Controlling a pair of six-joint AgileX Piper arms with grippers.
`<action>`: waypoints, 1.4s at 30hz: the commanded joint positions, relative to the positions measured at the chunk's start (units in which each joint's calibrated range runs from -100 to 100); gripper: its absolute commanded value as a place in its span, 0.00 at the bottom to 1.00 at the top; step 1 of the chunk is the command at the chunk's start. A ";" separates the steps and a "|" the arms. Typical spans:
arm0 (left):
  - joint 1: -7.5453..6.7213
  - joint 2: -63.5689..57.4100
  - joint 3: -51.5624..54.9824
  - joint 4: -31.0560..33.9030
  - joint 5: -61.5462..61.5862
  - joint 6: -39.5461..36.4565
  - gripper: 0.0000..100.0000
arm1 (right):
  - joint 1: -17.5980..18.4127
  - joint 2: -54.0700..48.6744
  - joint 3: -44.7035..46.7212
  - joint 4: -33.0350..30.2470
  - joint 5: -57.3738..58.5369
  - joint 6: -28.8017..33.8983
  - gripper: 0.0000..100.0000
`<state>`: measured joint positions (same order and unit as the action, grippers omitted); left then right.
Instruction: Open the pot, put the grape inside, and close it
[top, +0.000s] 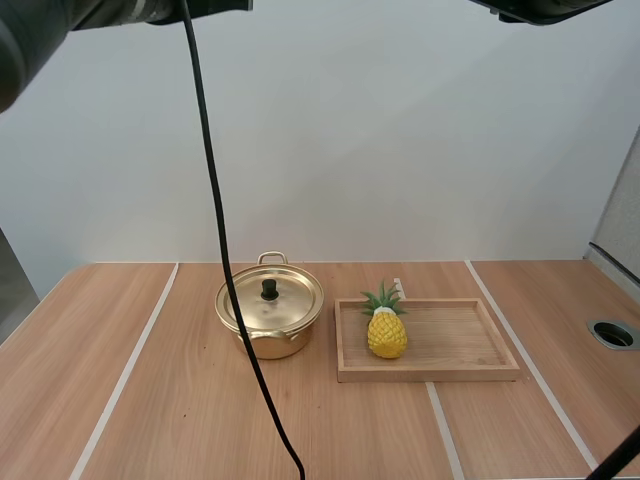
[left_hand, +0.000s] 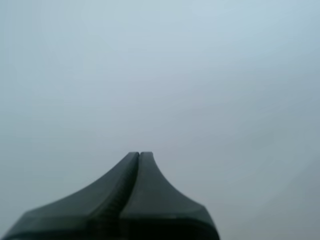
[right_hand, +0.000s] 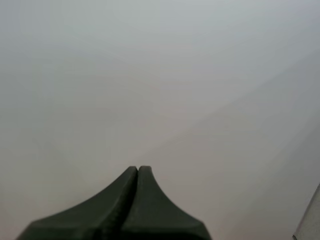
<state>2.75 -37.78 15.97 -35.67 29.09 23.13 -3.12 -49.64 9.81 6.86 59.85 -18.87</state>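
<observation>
A gold pot (top: 270, 318) with its lid (top: 272, 300) on and a black knob (top: 269, 289) stands at the middle of the wooden table. To its right a yellow pineapple (top: 386, 328) with green leaves lies in a wooden tray (top: 460, 352); this fruit is a pineapple, not grapes. My left gripper (left_hand: 139, 153) is shut on nothing, its fingers together as one dark wedge, facing a plain pale wall. My right gripper (right_hand: 138, 167) is likewise shut on nothing and faces the same wall. Both arms are raised high above the table.
The wooden table (top: 150, 400) carries white tape lines running front to back. A round grommet hole (top: 613, 333) sits near the right edge. Bare tabletop stretches to the left of the pot and in front of the tray.
</observation>
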 joint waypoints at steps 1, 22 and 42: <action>0.05 -4.65 3.23 -4.55 -3.52 3.46 0.00 | -0.19 -3.87 4.62 2.01 -8.69 -1.57 0.00; -0.12 -36.00 33.95 -8.76 -4.33 11.24 0.00 | -0.19 -20.87 25.28 21.31 -12.60 -20.41 0.00; -0.12 -54.12 38.12 -10.61 -0.44 6.69 0.00 | -0.19 -45.68 45.35 24.16 -5.39 -20.51 0.00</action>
<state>2.75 -90.64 52.66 -45.28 28.30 30.63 -3.12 -92.19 53.87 30.82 53.64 -38.87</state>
